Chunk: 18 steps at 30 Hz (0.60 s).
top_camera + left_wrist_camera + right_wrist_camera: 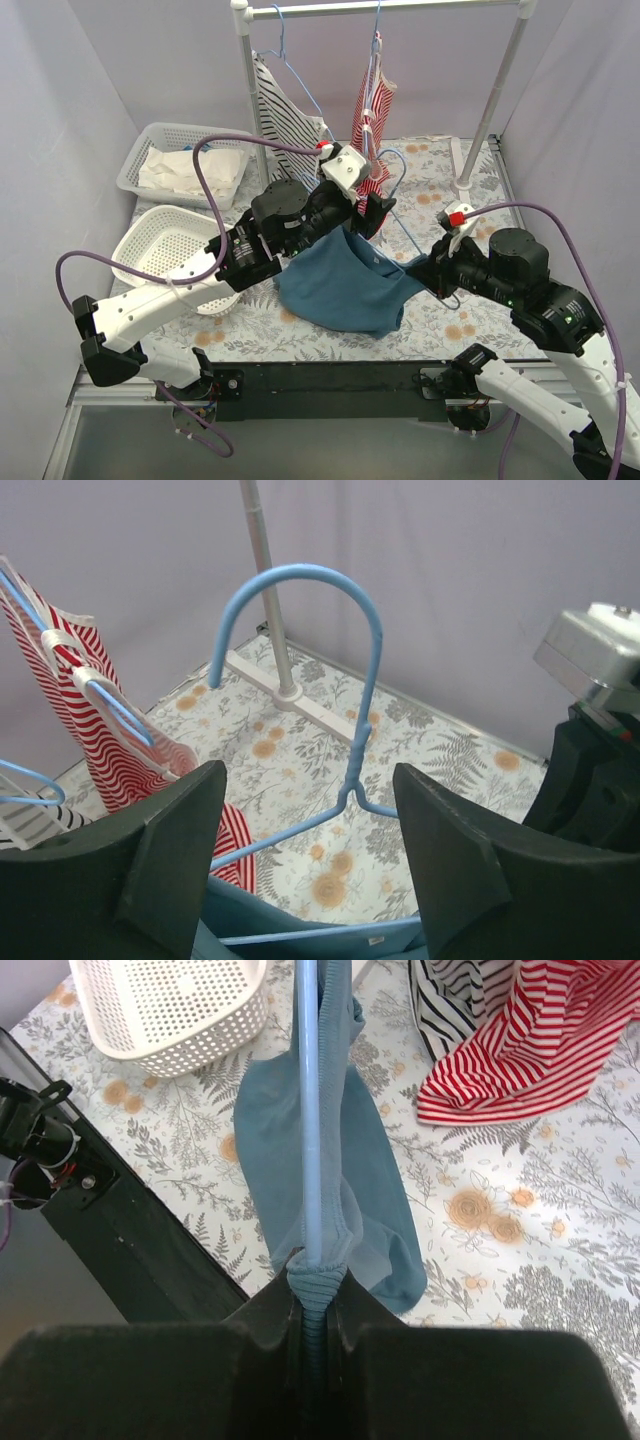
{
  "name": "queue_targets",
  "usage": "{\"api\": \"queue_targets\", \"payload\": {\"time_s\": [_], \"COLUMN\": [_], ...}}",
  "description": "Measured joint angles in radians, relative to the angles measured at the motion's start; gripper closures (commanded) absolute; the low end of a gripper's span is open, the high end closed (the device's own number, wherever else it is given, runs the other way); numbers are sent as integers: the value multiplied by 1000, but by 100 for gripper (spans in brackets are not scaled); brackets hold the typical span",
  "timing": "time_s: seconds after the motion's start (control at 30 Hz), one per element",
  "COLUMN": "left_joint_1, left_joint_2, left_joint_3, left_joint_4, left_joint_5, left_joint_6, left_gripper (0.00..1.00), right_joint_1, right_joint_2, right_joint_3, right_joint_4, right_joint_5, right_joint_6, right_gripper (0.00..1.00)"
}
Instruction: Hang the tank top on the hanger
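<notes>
At the near right of the table (pixel 480 320), the right gripper (pixel 432 268) has its jaws pressed together on the thin light-blue wire of the hanger (pixel 308 1110). They also pinch a bunched, ribbed fold of the tank top (pixel 375 1190) gathered round that wire.

From there the straight wire runs away over the soft, plain teal fabric. The tank top hangs loose and rumpled over the middle of the table, above a cloth printed with grey ferns and orange flowers. Left of it sits a round basket (pixel 170 250) of white perforated plastic.

Just beyond the tank top's far edge hangs the left gripper (pixel 308 775). Its two black, wedge-shaped fingers (pixel 170 860) stand wide apart and clasp nothing. The hanger's rounded hook and twisted neck rise in the gap between them, touching neither.

At the far left a rectangular basket (pixel 165 150) of the same white lattice holds crumpled white cloth.

At the far side stands a rack (pixel 390 8) of white tubes. A black striped top (pixel 280 115) and a red striped top (pixel 372 110) dangle from it on blue wire hangers.
</notes>
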Motion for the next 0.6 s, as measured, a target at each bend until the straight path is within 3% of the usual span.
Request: {"api": "queue_targets", "payload": {"time_s": [0.13, 0.27, 0.6], "left_joint_1": [0, 0, 0], "left_joint_2": [6, 6, -2], "left_joint_3": [3, 10, 34], "left_joint_4": [29, 65, 100], "left_joint_5": [-35, -76, -187], "left_joint_6": [-3, -3, -26], "left_gripper": [18, 2, 2], "right_joint_1": [0, 0, 0], "right_joint_2": [-6, -14, -28], "right_joint_3": [26, 58, 182], "right_joint_4": [-56, -111, -291], "right_joint_5": [46, 92, 286], "right_joint_6": [17, 39, 134], "right_gripper": [99, 99, 99]}}
